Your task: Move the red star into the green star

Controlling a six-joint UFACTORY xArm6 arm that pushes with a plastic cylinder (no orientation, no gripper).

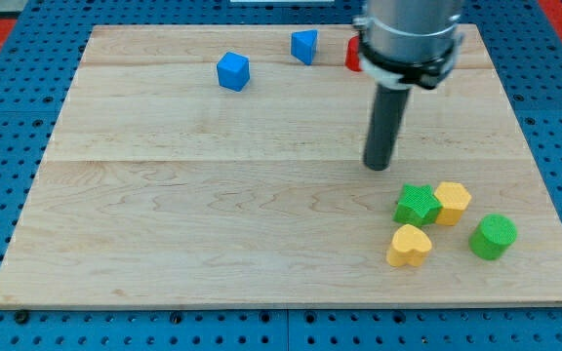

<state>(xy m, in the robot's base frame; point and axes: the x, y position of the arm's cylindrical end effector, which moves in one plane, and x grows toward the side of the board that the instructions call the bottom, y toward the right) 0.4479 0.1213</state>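
The green star (417, 205) lies at the view's lower right, touching a yellow hexagon block (452, 202) on its right. A red block (353, 54) near the view's top is mostly hidden behind the arm, so its shape cannot be made out. My tip (377, 166) rests on the board between them, a little above and left of the green star and well below the red block, touching neither.
A yellow heart (409, 245) sits just below the green star and a green cylinder (493, 236) to its right. Two blue blocks (232, 71) (304, 45) lie near the top edge. The wooden board (164, 224) ends close beyond the lower-right blocks.
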